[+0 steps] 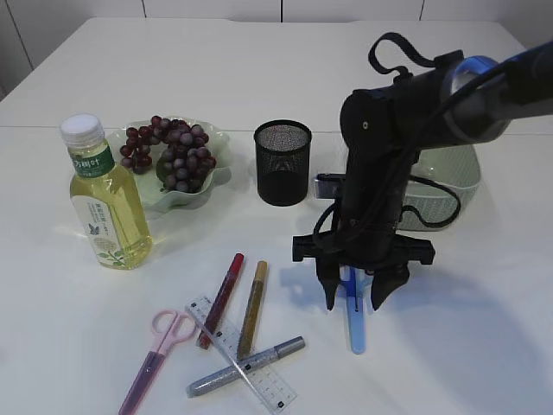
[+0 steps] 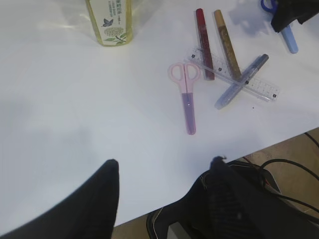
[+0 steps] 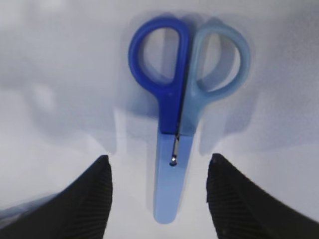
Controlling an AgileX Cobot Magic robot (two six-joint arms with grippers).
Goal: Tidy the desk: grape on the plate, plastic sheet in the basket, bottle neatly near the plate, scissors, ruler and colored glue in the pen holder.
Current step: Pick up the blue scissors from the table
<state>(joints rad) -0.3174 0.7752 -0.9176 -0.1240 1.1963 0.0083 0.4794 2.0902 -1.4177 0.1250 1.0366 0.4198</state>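
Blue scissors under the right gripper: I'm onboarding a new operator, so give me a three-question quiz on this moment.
1. True or false: the right gripper is shut on the blue scissors.
2. Where are the grapes? A) on the plate B) in the mesh pen holder C) in the basket
3. Fill in: the clear ruler lies across glue pens next to the ____ scissors.

Key:
1. False. Its jaws stand open on either side of the blue scissors, which lie flat on the table.
2. A
3. pink
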